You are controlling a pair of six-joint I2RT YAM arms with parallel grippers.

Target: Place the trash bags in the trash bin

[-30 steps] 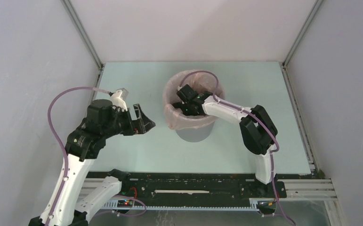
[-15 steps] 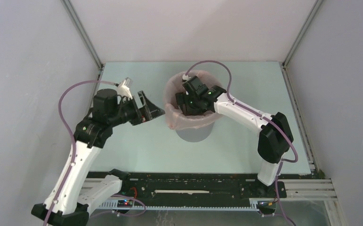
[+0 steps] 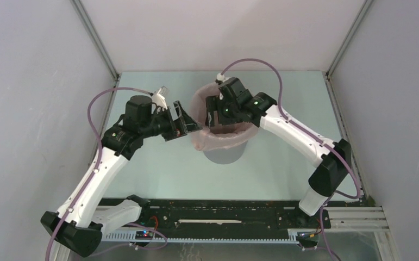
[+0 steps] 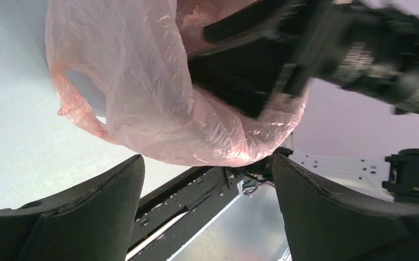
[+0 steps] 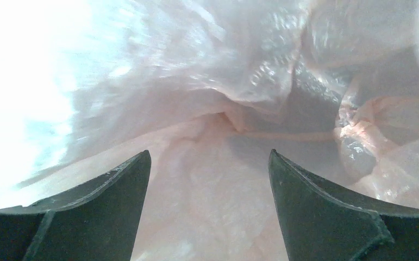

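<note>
1. Pink, thin and wrinkled, the trash bag (image 3: 210, 140) sits in the trash bin (image 3: 226, 156) with its mouth open upward. Its upper film is turned out over the round rim and hangs down the outside.
2. Only the lower part of the bin's smooth grey wall shows beneath the hanging film.
3. The bin stands upright on the pale bench (image 3: 158, 174), about midway between the left and right edges and well apart from the near edge.
4. The right arm reaches in from the right edge and bends over the bin, so that the right hand (image 5: 208, 157) points down into the mouth of the bag.
5. In the right wrist view its two dark fingers are spread wide with nothing between them. Beyond them lies crumpled pink film, gathered into folds, with a thin seam running across it.
6. The left arm comes from the near left corner, and the left hand (image 4: 207, 164) is just beside the bag's left flank, at about rim height.
7. The left hand's fingers are also spread apart and the gap between them is empty. The bulging film is directly ahead, but whether a fingertip touches it cannot be told.
8. From the left wrist, one handle loop (image 4: 56, 81) hangs loose at the side of the bag. The black body of the right hand fills the open mouth above the film.
</note>
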